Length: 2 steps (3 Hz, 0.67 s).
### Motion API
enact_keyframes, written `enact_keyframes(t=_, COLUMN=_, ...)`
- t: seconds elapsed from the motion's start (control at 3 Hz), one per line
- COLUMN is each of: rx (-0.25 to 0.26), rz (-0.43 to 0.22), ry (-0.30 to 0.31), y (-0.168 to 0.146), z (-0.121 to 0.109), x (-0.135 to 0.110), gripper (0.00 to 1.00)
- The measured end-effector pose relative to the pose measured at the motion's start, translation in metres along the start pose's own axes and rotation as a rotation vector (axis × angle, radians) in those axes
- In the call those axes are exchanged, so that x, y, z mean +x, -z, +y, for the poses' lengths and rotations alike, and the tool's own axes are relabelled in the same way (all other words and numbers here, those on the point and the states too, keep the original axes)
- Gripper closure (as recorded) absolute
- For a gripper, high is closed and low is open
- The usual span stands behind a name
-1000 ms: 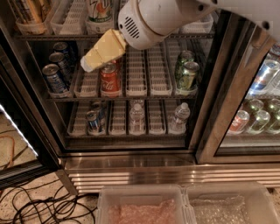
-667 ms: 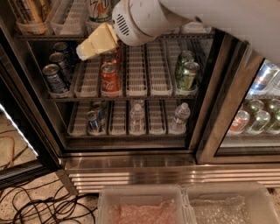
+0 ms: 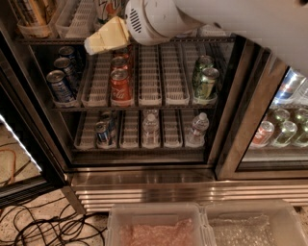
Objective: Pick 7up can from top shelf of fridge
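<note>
The 7up can, whitish with green lettering, stands on the top shelf of the fridge. Only its lower part shows at the picture's upper edge. White slotted lane trays lie to its left. My gripper, yellowish on a white wrist, hangs in front of the top shelf's front edge, just below and in front of the can, pointing left and down. It covers the can's base. Nothing shows in its grasp.
The middle rack holds blue cans, red cola cans and green-gold cans. The lower rack holds a blue can and water bottles. A second cooler stands at the right. Plastic bins and cables lie on the floor.
My gripper and arm have moved slightly to the left, near the front edge of the top shelf.
</note>
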State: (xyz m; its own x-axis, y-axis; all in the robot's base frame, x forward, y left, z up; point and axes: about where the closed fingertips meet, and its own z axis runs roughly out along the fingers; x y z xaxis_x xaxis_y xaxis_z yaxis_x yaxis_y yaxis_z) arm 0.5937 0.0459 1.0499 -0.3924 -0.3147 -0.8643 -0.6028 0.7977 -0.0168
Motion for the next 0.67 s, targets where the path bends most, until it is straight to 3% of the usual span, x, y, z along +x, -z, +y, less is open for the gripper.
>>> enact_keyframes(t=0.33, rx=-0.01, rz=-0.042, ry=0.017, y=-0.018, z=0.01, x=-0.002, gripper=0.0)
enact_keyframes(t=0.67, rx=0.005, rz=-0.138, ry=0.029, y=-0.041, z=0.02, x=-0.029, gripper=0.0)
